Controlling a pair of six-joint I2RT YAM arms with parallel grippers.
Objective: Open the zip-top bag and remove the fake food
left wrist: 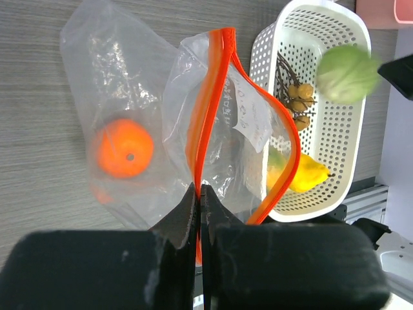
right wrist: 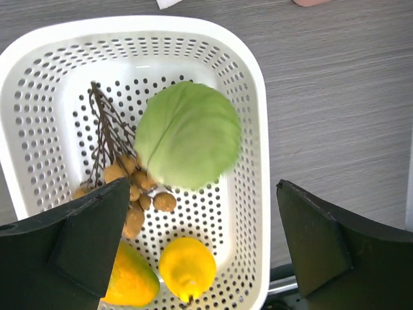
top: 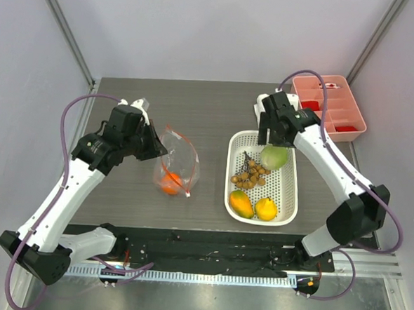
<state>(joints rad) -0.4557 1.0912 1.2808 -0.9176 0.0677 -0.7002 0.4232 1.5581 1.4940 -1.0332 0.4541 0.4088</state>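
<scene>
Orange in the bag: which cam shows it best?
Left wrist. The orange is large and sharp there through the clear bag. Top external shows it only as a small orange blob low in the bag; right wrist misses it entirely.

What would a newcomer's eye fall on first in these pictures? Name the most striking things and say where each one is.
The bright orange glows inside the clear zip-top bag at the table's centre, and the left gripper pinches the bag's orange-red zip strip. To its right, a blurred green fruit shows under the open right gripper, over the white basket holding longans, mango and lemon.
</scene>
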